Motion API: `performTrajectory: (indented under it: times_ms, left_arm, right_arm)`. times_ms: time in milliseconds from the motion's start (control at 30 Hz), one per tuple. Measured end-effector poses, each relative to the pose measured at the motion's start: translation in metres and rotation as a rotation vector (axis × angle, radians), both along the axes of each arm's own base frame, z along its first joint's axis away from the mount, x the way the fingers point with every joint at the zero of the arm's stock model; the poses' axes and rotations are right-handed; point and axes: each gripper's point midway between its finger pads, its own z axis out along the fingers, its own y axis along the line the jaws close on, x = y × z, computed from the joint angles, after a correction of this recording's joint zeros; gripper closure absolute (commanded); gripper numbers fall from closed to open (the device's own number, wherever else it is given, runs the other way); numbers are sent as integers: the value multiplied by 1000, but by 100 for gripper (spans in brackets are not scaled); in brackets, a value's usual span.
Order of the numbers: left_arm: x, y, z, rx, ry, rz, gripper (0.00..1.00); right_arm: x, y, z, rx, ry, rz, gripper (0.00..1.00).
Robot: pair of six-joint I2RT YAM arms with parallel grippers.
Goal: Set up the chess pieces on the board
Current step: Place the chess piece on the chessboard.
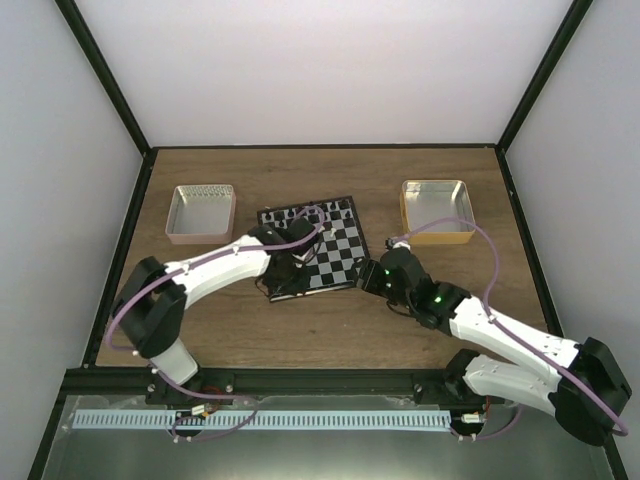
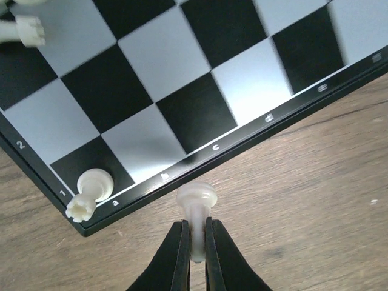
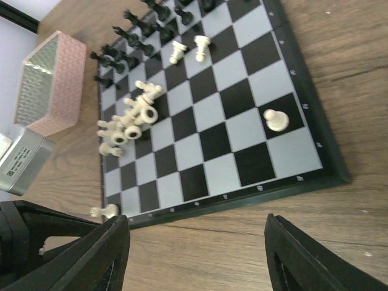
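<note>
Your left end effector [image 2: 195, 233] clenches a tiny cream-white chess piece [image 2: 196, 197] just off the edge of the chequered black-and-white board [image 2: 242, 85]; your right end effector [image 3: 197, 242] hangs released over the wooden bench [image 3: 339, 73].

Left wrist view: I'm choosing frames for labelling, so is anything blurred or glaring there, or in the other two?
Left wrist view: board crisp nearby, blurred toward the far right, pale sheen on squares beside the corner rook. Right wrist view: tilted, board sharp, gripper fingers dark and soft-edged. Top view: even light, no glare, board detail tiny.
</note>
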Motion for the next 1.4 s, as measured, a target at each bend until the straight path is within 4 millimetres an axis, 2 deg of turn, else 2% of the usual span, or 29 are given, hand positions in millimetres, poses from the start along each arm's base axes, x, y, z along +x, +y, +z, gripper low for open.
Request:
performTrajectory:
  times_ms: [133,267,633,700,833,967,1233,1400]
  left_arm:
    - [-4,8,-16,94,69,-19,96]
    - [-4,13,-24,160,110,-32,96]
    - [13,15,-25,222,99,-42,95]
    - [14,17,-26,229,100,-41,93]
    - [16,19,-27,238,101,-49,80]
    - [18,19,-29,240,101,-54,77]
    - [22,14,-28,222,89,-53,90]
    - [23,12,-28,216,82,-53,93]
  right_arm:
    - [-2,-7,-13,-46,2,-5,37]
    - [0,-8,-13,-57,-11,-1,37]
    - [0,-7,-32,-93,14,8,37]
    - [0,-7,-33,-95,16,8,37]
    - [1,-6,-33,-92,14,8,37]
    - [1,-4,-36,-94,22,14,37]
    - [0,-3,-43,-105,40,21,37]
    - [1,-2,-42,-100,35,20,37]
